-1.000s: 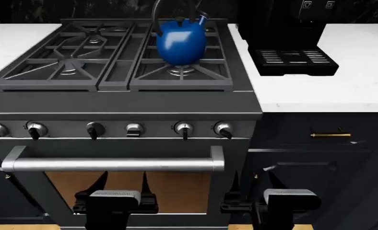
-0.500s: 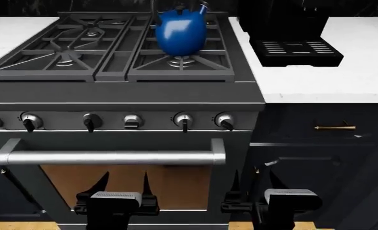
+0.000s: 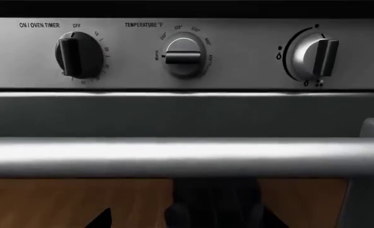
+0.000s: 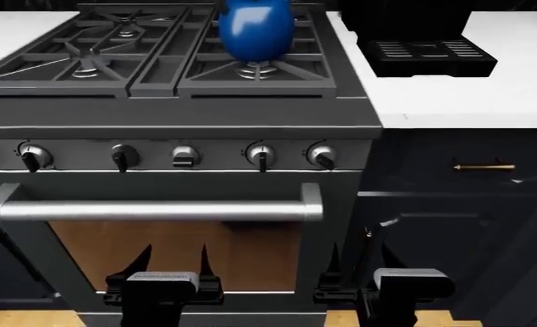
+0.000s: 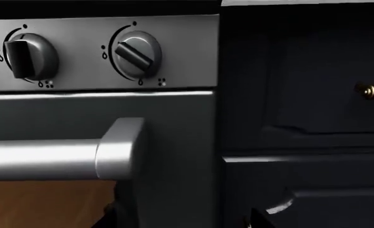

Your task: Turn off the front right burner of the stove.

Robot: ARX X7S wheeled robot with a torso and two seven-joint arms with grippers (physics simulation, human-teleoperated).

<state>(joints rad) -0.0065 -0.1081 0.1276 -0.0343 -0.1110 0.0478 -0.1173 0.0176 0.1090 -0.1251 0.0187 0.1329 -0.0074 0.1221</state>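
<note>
The stove (image 4: pixel 173 109) fills the head view, with black grates on top. Its front right burner (image 4: pixel 255 70) shows as a small silver ring between grate spokes, just in front of a blue kettle (image 4: pixel 255 30). A row of silver knobs runs under the top; the far right knob (image 4: pixel 320 154) (image 5: pixel 135 53) has its pointer turned aslant. My left gripper (image 4: pixel 172 262) (image 3: pixel 187 222) is open, low before the oven door. My right gripper (image 4: pixel 360 262) (image 5: pixel 182 219) is open too, below the handle's right end. Neither touches a knob.
A long tubular handle (image 4: pixel 150 210) (image 3: pixel 174 156) (image 5: pixel 120 147) crosses the oven door between the grippers and the knobs. A black coffee machine (image 4: pixel 432 58) stands on the white counter (image 4: pixel 486 95) at right. Dark cabinets with a brass pull (image 4: pixel 483 166) (image 5: pixel 372 90) flank the stove.
In the head view the stove top and knob row have slid upward and look slightly nearer. Both grippers stay open in the same low spot.
</note>
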